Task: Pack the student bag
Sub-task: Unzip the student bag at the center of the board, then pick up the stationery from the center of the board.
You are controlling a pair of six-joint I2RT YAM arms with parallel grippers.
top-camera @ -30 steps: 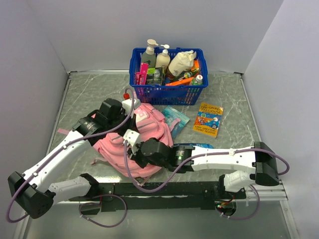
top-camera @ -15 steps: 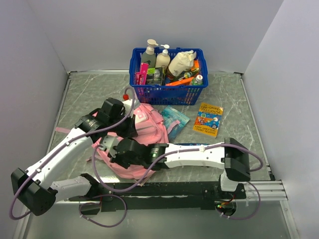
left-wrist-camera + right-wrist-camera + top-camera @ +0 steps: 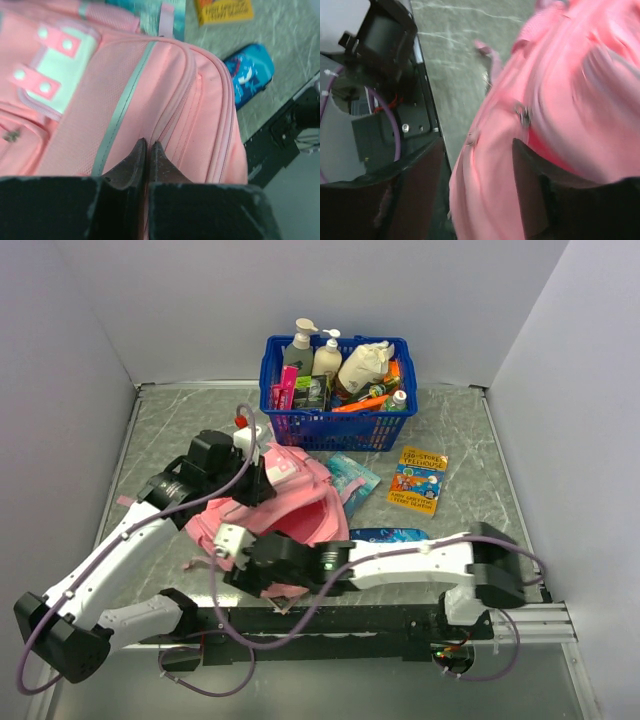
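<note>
Fabric of student bag pinched by shut left fingers; right fingers gape, empty.

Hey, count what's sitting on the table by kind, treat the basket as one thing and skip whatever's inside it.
pink student bag: 1
blue basket: 1
book: 1
blue pencil case: 1
teal packet: 1
Total: 5
</note>
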